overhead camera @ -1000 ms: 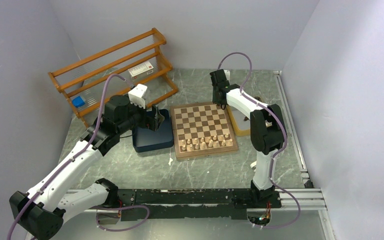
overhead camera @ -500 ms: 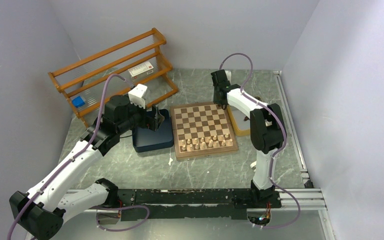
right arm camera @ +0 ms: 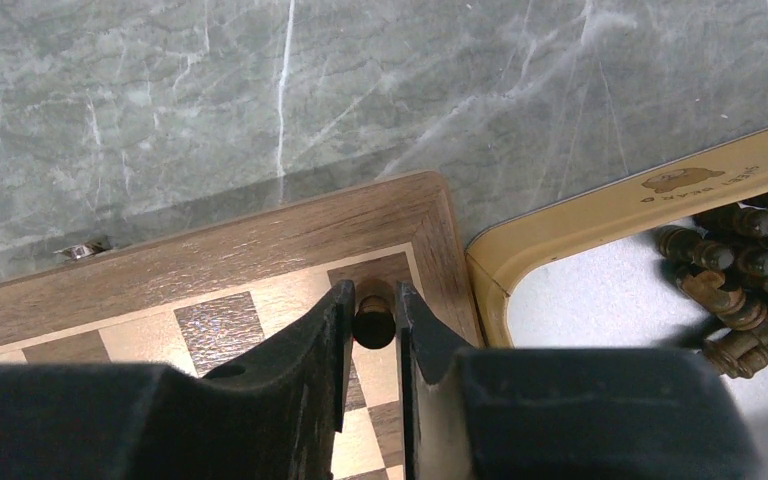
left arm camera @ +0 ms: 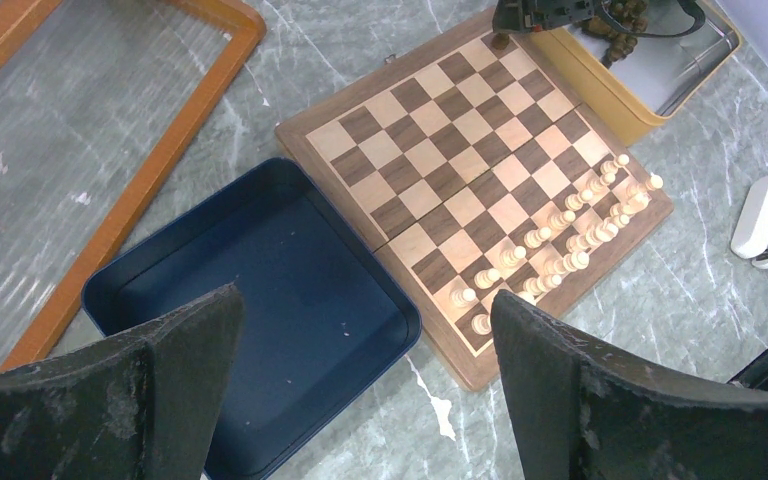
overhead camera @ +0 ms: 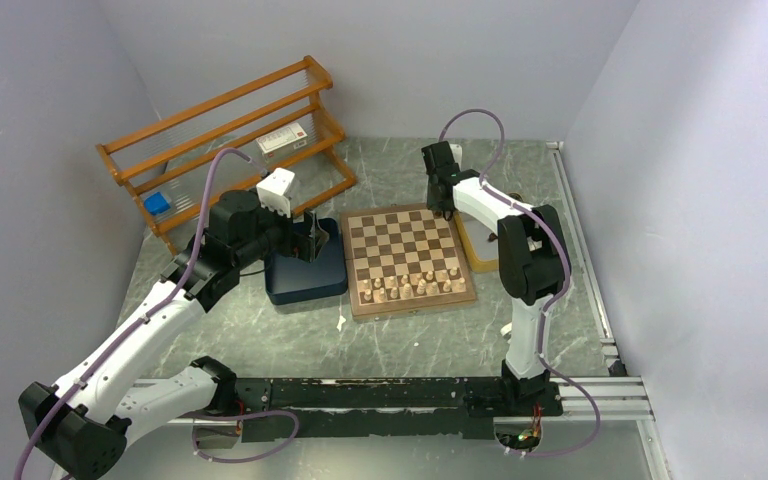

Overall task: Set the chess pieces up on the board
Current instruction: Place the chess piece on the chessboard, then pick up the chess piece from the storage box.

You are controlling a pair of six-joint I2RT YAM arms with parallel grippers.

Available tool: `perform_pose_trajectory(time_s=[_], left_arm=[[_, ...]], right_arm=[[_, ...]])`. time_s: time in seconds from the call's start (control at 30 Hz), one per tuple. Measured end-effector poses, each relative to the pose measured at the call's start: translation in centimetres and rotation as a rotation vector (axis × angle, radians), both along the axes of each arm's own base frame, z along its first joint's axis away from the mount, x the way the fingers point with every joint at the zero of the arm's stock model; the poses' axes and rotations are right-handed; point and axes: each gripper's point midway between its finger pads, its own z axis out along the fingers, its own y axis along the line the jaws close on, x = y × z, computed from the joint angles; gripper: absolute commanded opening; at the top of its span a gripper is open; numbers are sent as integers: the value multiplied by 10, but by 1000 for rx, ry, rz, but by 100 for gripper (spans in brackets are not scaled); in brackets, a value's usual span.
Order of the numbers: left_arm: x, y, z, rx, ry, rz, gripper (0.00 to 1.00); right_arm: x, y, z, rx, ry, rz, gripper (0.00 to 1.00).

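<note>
- The right gripper (right arm camera: pixel 372 312) is closed on one dark chess piece (right arm camera: pixel 373 318). The piece stands upright between the fingers, over the square of the board (right arm camera: pixel 260 240) nearest the desk's far right corner.
- The wrist view does not show whether the base touches the wood. Lower straight down until it does, with no side drift.
- Centre the base in the dark corner square before release. The head appears close to that square's near line, so correct toward the far edge if needed.
- Part the fingers slightly and evenly, then rise vertically so that neither pad tips the piece.
- Avoid the yellow tray (right arm camera: pixel 600 200), which sits just beside the board toward the desk's right edge. More dark chessmen (right arm camera: pixel 740 260) lie heaped in it.
- The left gripper (left arm camera: pixel 365 305) hangs wide open and empty above the blue tray (left arm camera: pixel 290 280), on the board's left side. Hold it there, away from the cream chessmen (overhead camera: pixel 412 286) on the rows nearest the desk's near edge.
</note>
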Motion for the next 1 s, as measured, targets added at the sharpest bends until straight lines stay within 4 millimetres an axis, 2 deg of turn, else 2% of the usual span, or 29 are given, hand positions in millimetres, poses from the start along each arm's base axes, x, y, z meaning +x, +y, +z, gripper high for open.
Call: perform_pose_trajectory(time_s=[0.17,0.47,0.67,0.77,0.9,1.0], left_arm=[[0,0,0,0,0,0,98],[0,0,0,0,0,0,98],[0,0,0,0,0,0,98],[0,0,0,0,0,0,98],[0,0,0,0,0,0,98],[0,0,0,0,0,0,98]], right_arm=[[-1,-1,-2,-1,6,-3,34],[-3,-2,-5,-5,19,-2,42],[-4,0,2,4,21,8,46],[-5,1,18,11,-3,20,46],[-3,-2,55,26,-77,24,43],[-1,-12,85,34,-142,9,40]])
